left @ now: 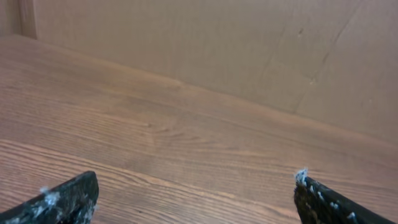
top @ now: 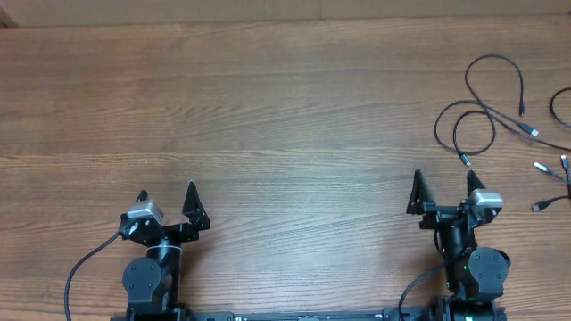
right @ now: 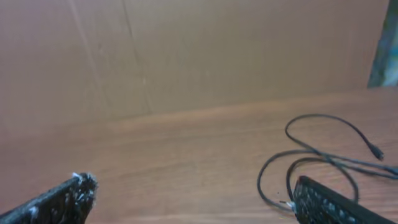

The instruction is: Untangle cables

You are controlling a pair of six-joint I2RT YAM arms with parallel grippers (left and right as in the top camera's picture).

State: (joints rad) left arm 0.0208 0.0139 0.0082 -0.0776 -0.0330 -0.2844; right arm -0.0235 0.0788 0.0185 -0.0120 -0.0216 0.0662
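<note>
Thin black cables (top: 486, 111) lie looped over one another at the table's right side, with silver-tipped plugs (top: 541, 167) spread towards the right edge. The same loops of cable (right: 323, 155) show in the right wrist view, ahead and to the right of the fingers. My right gripper (top: 445, 183) stands open near the front edge, just short of the closest loop, with nothing between its fingers. At the front left my left gripper (top: 167, 191) is open too, over bare wood, far from the cables.
A brown cardboard wall (left: 249, 50) rises behind the wooden table (top: 268, 116). A thicker black arm cable (top: 85, 263) curves beside the left arm's base. More of the cables run off the right edge.
</note>
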